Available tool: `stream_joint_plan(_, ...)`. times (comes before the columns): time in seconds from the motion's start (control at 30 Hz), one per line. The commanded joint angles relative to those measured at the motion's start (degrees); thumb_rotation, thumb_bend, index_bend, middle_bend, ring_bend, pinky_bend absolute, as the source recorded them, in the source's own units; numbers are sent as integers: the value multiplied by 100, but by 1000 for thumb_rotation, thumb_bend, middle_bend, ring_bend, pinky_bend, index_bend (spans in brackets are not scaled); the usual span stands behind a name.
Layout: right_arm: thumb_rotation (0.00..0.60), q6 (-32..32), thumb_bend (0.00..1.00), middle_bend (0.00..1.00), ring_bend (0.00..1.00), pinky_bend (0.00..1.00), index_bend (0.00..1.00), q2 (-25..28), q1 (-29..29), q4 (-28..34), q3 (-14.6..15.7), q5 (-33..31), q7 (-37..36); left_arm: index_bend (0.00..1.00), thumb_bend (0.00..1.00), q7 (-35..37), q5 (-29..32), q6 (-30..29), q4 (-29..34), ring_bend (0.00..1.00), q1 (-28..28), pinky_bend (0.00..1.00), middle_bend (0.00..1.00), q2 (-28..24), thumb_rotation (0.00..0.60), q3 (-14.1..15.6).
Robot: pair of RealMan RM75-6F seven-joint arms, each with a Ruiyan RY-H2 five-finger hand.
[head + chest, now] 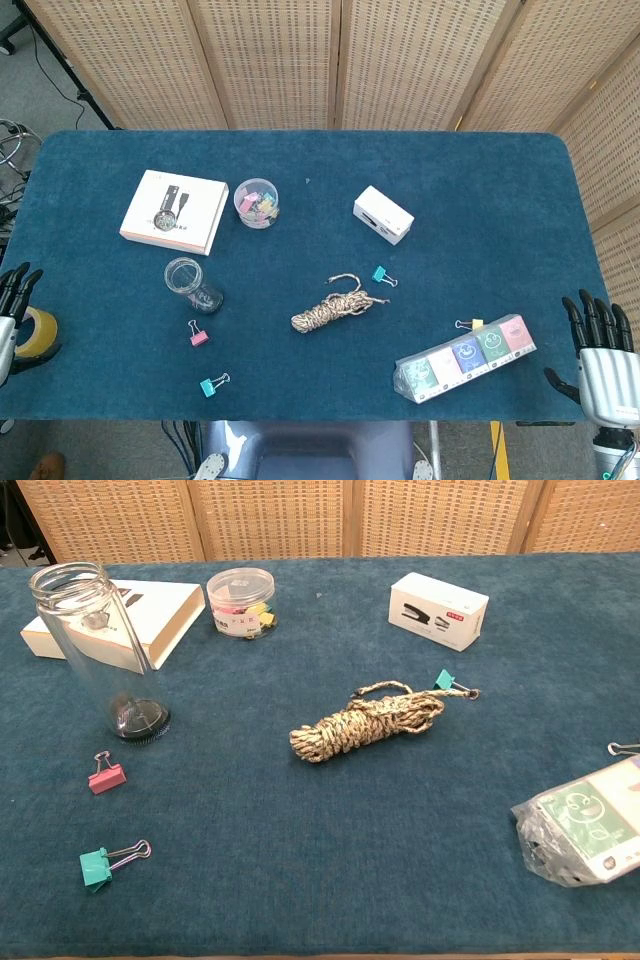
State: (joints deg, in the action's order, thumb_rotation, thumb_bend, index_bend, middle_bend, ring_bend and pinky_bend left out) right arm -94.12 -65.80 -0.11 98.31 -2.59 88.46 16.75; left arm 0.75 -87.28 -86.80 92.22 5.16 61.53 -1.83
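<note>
Currently right hand point(605, 355) empty, fingers spread; nearby sachet pack point(465, 357) lies lengthwise left-right; left hand point(12, 310) likewise empty.

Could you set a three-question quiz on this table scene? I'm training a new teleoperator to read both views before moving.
1. True or false: the rope bundle lies between the glass jar and the multicolour packet.
2. Which clip lies nearest the rope? A) pink clip B) teal clip by the rope's end C) teal clip at the front edge
3. Fill in: the left hand hovers beside a roll of ____, over the table.

Key: 1 true; 2 B; 3 tape. The right hand holds nothing, fingers spread.
</note>
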Motion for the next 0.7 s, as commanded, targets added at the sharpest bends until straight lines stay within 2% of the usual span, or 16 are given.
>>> stream_joint_plan(0.03,600,42,0,0,0,0,0,12,21,-78,10,100,-210,0,43,-32,-33,38,13,0,11,0,0,13,600,26)
stream_joint_plan(0.37,600,78,0,0,0,0,0,78,-3,-87,-31,52,-448,0,43,178,80,331,15,0,167,0,0,-52,600,-44)
stream_joint_plan(0.6,600,152,0,0,0,0,0,102,13,-97,-74,-11,-571,0,47,491,414,1163,7,0,775,0,0,-265,600,-400)
stream_joint_plan(0.7,600,235,0,0,0,0,0,93,41,-128,-102,-85,-618,0,69,965,373,1589,-120,0,1177,0,0,-325,600,-583)
